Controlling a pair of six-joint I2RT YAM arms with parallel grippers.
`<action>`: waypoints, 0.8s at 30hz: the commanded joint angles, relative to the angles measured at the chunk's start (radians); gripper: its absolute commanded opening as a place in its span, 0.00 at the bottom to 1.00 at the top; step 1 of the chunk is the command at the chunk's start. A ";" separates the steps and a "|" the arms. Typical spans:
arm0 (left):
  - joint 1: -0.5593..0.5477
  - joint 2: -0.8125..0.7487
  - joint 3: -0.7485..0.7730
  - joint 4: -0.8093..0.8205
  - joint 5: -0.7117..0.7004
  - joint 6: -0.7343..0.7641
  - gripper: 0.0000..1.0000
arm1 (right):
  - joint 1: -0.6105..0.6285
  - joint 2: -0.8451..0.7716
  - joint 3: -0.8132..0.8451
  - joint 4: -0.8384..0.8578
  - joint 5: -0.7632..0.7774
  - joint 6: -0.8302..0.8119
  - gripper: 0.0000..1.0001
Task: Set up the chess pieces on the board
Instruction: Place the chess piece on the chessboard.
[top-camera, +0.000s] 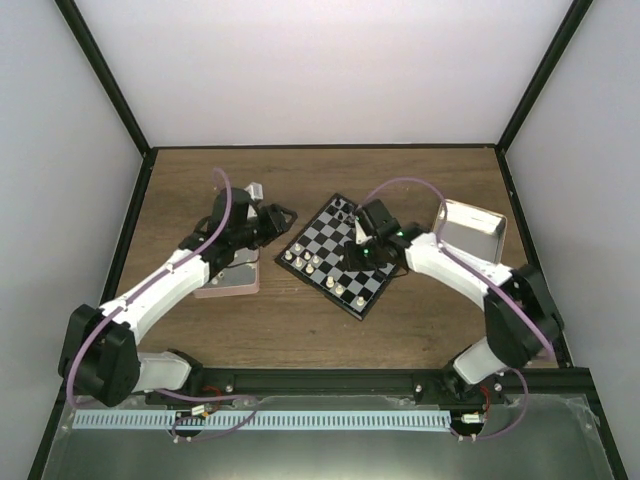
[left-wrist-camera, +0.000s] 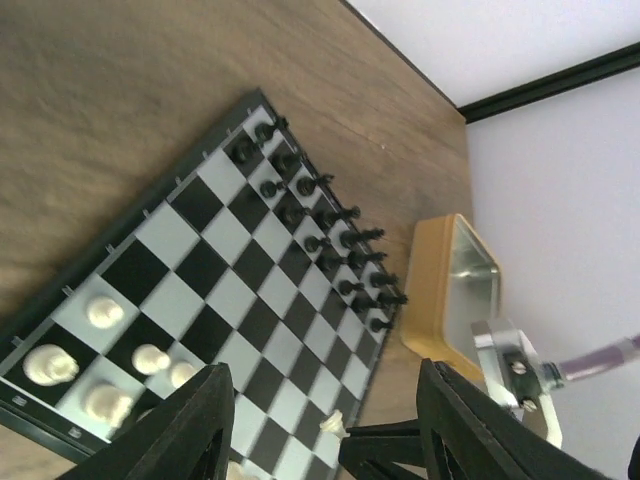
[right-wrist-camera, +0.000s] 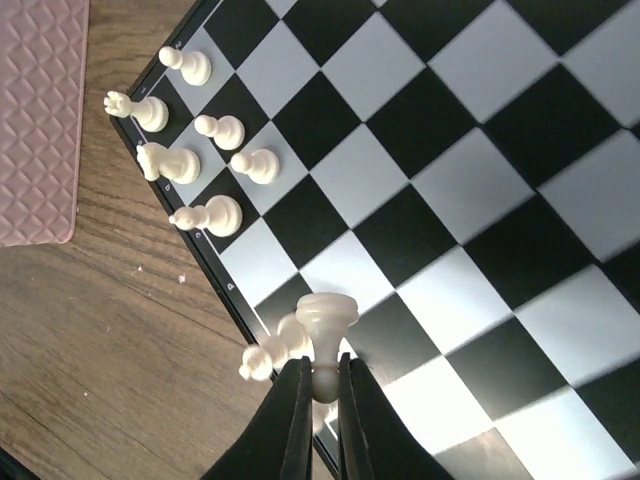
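Note:
The board (top-camera: 335, 255) lies at the table's middle, turned like a diamond. Black chess pieces (left-wrist-camera: 320, 215) line its far rows, and several cream-white pieces (right-wrist-camera: 215, 130) stand along its near left edge. My right gripper (right-wrist-camera: 322, 385) is shut on a white pawn (right-wrist-camera: 325, 320), held by its head, base outward, well above the board's middle. Another white piece (right-wrist-camera: 275, 350) stands on the board below it. My left gripper (left-wrist-camera: 325, 430) hovers open beside the board's upper left edge with nothing between its fingers (left-wrist-camera: 190, 430). In the top view it (top-camera: 283, 215) sits left of the board.
A pink square tray (top-camera: 230, 280) lies left of the board, under the left arm. A tan box with a silvery inside (top-camera: 470, 230) stands to the board's right. Black frame posts and white walls ring the wooden table.

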 joint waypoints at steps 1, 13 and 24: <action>0.010 0.005 0.078 -0.168 -0.109 0.247 0.53 | -0.004 0.119 0.118 -0.060 -0.077 -0.069 0.01; 0.036 0.023 0.074 -0.162 -0.068 0.315 0.53 | 0.013 0.347 0.314 -0.134 -0.148 -0.111 0.03; 0.050 0.038 0.062 -0.154 -0.038 0.328 0.53 | 0.028 0.418 0.357 -0.173 -0.131 -0.123 0.08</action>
